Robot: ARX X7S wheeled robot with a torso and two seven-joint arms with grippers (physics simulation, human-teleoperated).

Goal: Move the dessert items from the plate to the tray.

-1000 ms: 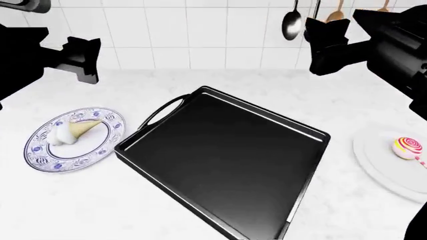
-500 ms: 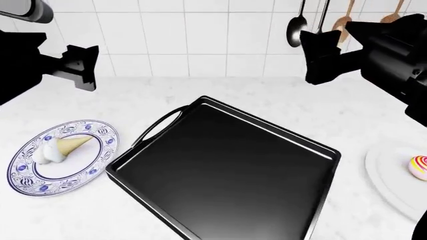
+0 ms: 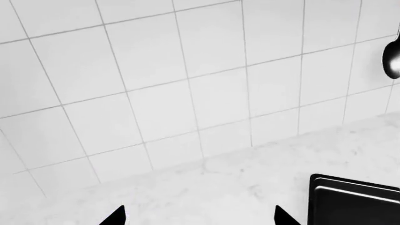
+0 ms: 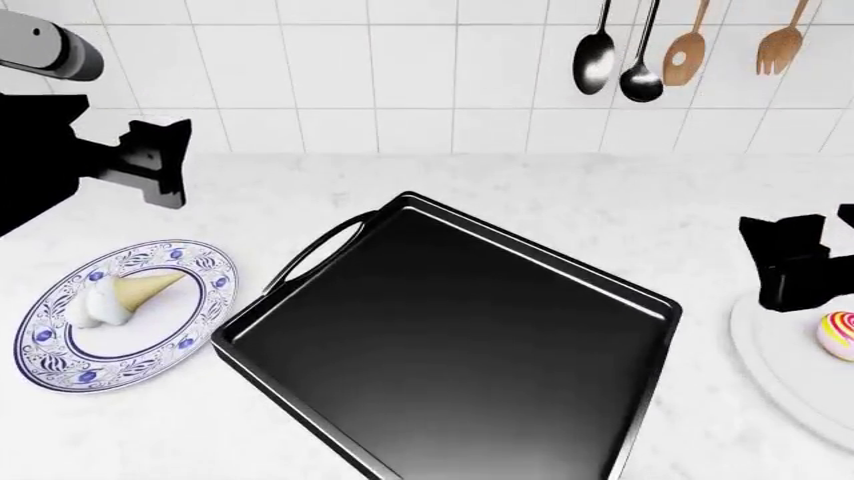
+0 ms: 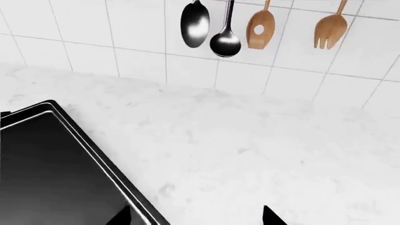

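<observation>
The black tray (image 4: 454, 340) lies in the middle of the white counter, one loop handle toward the blue-patterned plate (image 4: 54, 345). The ice cream cone (image 4: 127, 292) lies on its side on that plate. The swirl lollipop (image 4: 838, 335) sits on a white plate (image 4: 781, 350) at the right edge, its stick out of view. My left gripper (image 4: 160, 160) is open and empty, held high behind the blue plate. My right gripper (image 4: 798, 262) is open and empty, just behind the lollipop. The right wrist view shows the tray's corner (image 5: 50, 173) beside the gripper (image 5: 196, 218).
Two dark ladles (image 4: 594, 55) and two wooden utensils (image 4: 687, 50) hang on the tiled wall behind the tray. The left wrist view looks at the wall tiles and shows a tray corner beside the left gripper (image 3: 198, 220).
My right arm has dropped from high at the back right to low beside the white plate. The head view shifted earlier, then held still. The left arm has barely moved.
</observation>
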